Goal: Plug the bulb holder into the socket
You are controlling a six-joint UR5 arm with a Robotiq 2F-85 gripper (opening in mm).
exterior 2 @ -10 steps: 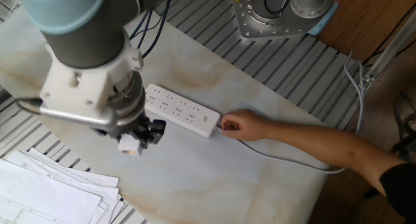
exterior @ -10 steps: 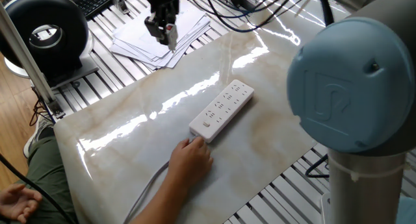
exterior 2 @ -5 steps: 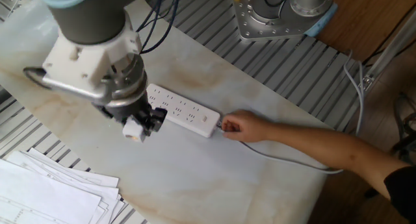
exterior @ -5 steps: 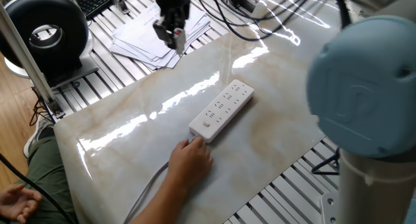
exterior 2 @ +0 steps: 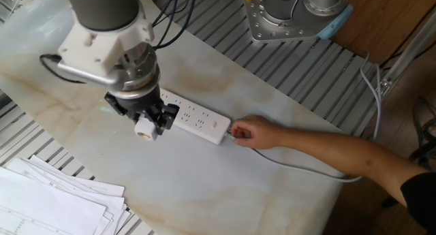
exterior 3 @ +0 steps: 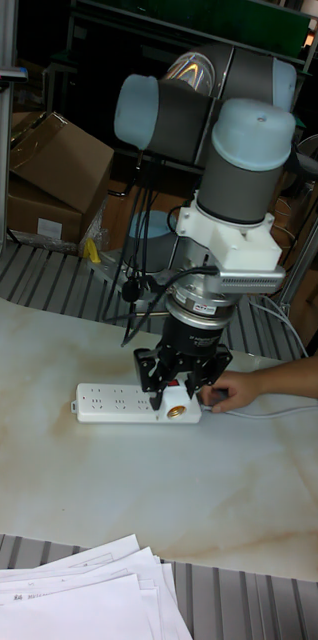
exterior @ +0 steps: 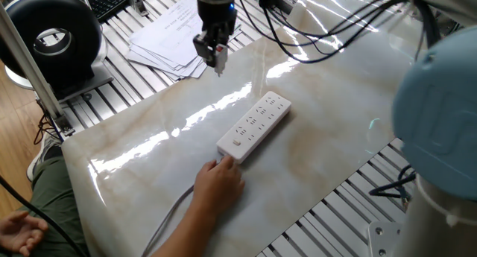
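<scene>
While the marble tabletop [exterior: 313,160] lies slick and glossy under everything, I judge the socket [exterior: 254,125] would skate on it if pushed, being a long, light, stiff plastic strip; a person's hand [exterior: 220,181] rests at its switch end by the grey cable [exterior 2: 300,168], which should steady it. A stack of papers [exterior: 173,41] sits at the tabletop's edge, well apart from the strip. My pincer [exterior 2: 147,124] hangs above the tabletop near the strip's far end, closed on the bulb holder [exterior 2: 144,128], which is not yet over the holes. That holder is small, hard and light, so I think it is smooth enough to twist in my grip; I hold it by its blocky white body, its round brass-coloured end [exterior 3: 177,407] facing the tall fixed view. I expect pressing in to need a firm, square push
</scene>
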